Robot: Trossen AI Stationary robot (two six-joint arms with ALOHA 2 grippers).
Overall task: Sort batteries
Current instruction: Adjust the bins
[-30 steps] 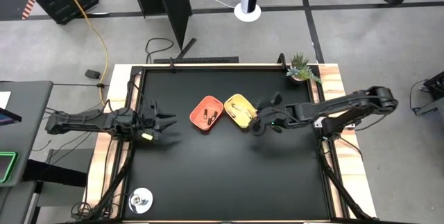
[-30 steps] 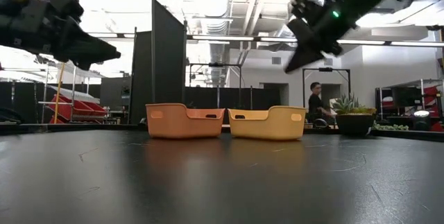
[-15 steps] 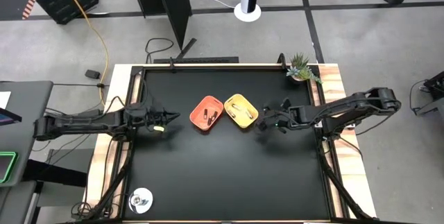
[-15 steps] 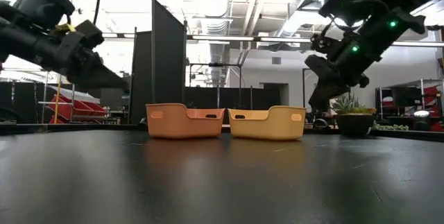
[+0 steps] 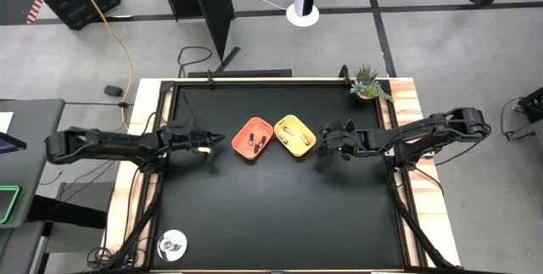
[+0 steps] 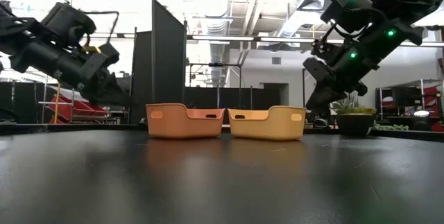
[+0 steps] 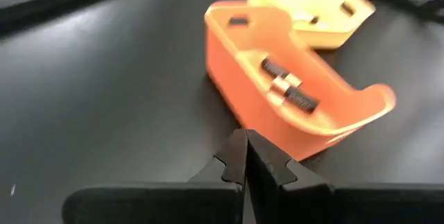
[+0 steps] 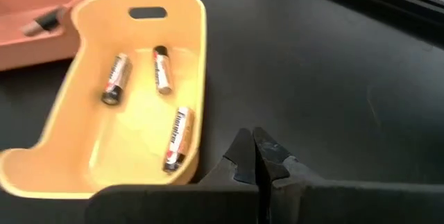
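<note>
The batteries lie in two trays set side by side at the middle of the black tabletop. Three with silvery and dark bands rest in the yellow tray on the right, and dark ones rest in the orange tray on the left.

The left gripper sits just left of the orange tray, low above the tabletop, its fingers pressed together and holding nothing. The right gripper is just right of the yellow tray, fingers likewise closed and empty, with the nearest battery a little way beyond its tips inside the tray.

A small potted plant stands at the far right corner, and a round silvery object lies at the near left corner.
</note>
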